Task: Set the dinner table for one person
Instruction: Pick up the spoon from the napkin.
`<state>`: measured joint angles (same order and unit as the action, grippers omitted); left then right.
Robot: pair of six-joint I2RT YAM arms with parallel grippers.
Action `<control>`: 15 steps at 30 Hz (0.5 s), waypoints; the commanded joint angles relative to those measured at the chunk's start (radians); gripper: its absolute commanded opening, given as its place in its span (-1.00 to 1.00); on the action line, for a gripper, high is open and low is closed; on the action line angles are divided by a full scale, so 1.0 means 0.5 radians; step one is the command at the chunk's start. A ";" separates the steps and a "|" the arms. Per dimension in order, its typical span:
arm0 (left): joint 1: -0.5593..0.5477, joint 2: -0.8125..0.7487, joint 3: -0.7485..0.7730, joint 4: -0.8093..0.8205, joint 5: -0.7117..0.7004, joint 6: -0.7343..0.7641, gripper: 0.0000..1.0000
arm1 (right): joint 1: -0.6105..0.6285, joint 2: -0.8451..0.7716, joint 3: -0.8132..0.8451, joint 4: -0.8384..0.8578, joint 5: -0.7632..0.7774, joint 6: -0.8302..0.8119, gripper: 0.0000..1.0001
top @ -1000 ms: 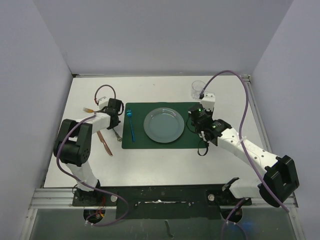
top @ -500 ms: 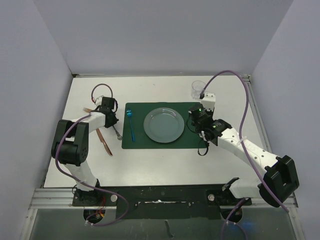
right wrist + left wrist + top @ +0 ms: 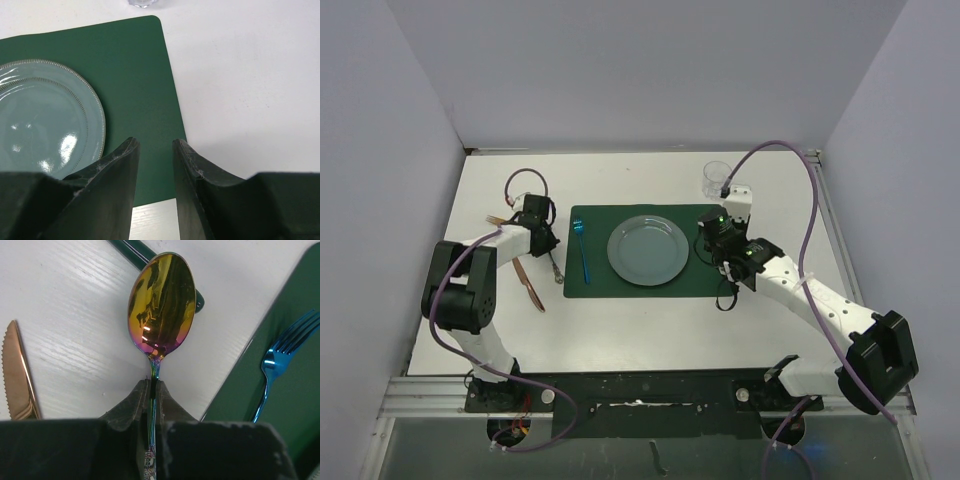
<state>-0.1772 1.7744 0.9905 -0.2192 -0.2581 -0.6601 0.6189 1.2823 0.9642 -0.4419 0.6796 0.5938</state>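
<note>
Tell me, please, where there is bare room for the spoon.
Free: the placemat strip between plate and the mat's right edge, and the dinner table in front of the mat. Crowded: the mat's left side, with fork, knife and left end effector.

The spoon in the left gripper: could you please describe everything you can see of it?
The spoon is glossy metal with an iridescent finish, gold shading to purple and pink at the neck, its oval bowl mirroring the surroundings. The left gripper is shut on its thin handle behind the neck, hiding only part of it. It is over the dinner table, left of the green placemat. Its bowl overlaps a dark green bar; contact with that or the table cannot be told.
</note>
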 commanded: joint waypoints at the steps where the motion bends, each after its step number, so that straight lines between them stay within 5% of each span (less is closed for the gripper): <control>1: -0.055 -0.056 -0.046 -0.198 0.233 -0.013 -1.00 | -0.020 -0.039 0.006 0.083 0.028 -0.009 -0.32; 15: -0.157 -0.168 0.166 -0.216 0.216 0.031 -1.00 | -0.028 0.015 0.020 0.085 0.024 -0.013 -0.31</control>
<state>-0.2501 1.7466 1.0157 -0.3336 -0.1631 -0.6598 0.6136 1.2888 0.9642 -0.4419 0.6765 0.5911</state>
